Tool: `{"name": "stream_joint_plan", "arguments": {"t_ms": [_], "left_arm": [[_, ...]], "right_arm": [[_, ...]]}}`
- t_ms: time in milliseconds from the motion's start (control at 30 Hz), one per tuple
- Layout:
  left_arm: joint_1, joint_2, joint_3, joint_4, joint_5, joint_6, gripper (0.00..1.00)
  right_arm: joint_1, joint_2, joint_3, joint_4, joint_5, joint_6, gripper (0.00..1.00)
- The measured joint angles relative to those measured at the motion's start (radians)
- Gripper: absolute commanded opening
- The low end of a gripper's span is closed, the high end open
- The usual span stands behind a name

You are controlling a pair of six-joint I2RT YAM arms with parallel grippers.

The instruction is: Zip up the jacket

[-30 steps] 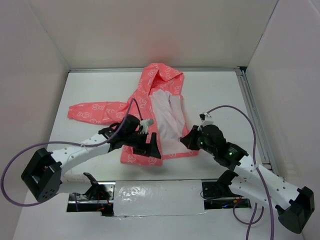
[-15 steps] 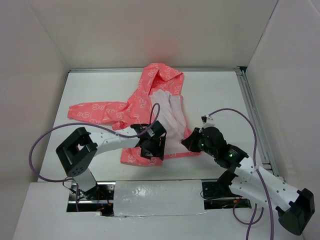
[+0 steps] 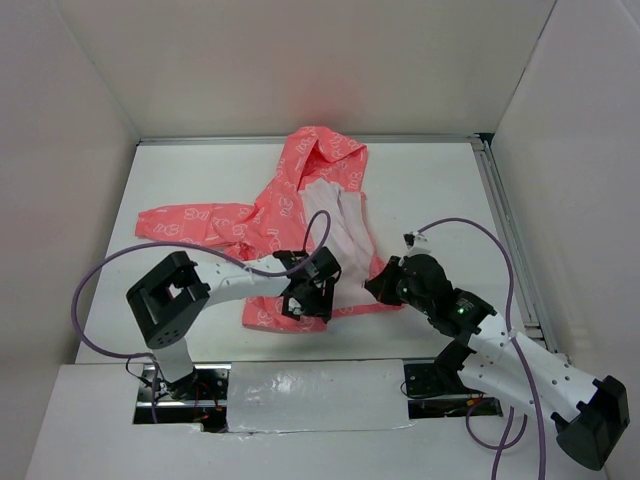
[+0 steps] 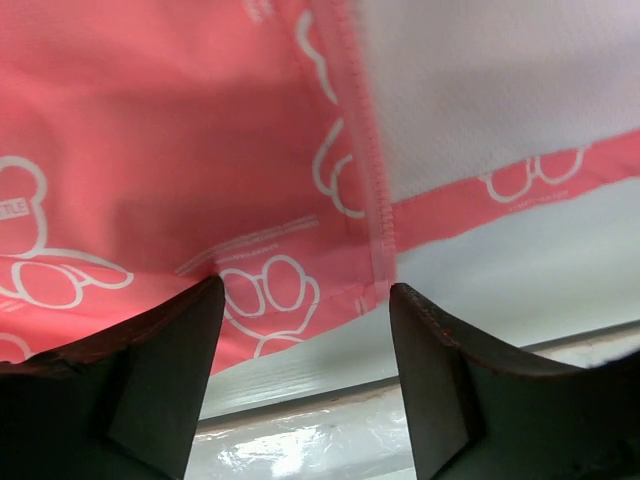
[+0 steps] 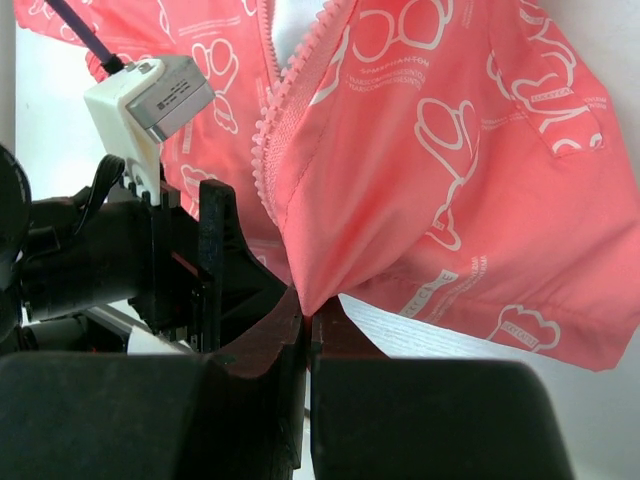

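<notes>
Coral-pink jacket (image 3: 285, 195) lies open at centre frame, hood toward the top. Left gripper (image 4: 305, 292) hangs spread wide over its lower hem — right gripper (image 5: 308, 312) pinches a fabric fold, jaws closed tight.

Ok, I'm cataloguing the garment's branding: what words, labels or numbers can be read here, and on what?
Nothing reads legibly.
White caption lines printed on the jacket: too small and blurred to read.
Grey label on the white box: too small to read.
</notes>
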Motion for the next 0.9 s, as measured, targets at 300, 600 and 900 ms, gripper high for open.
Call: {"name": "stream_joint_plan", "arguments": {"t_ms": [300,600,900], "left_arm": [[-0.034,0.036,0.039,-0.039,-0.055,-0.049,0.76],[-0.076,0.137,0.14,-0.164,-0.137,-0.129,0.82],[-0.084,0.135,0.113,-0.157,-0.15,-0.154,0.8]], "right_arm": [[0.0,-0.006,-0.006,-0.021,0.029,0.015,0.0],[-0.002,-0.007,-0.006,-0.028,0.058,0.019,0.0],[-0.002,-0.007,-0.009,-0.032,0.084,0.025,0.0]]}}
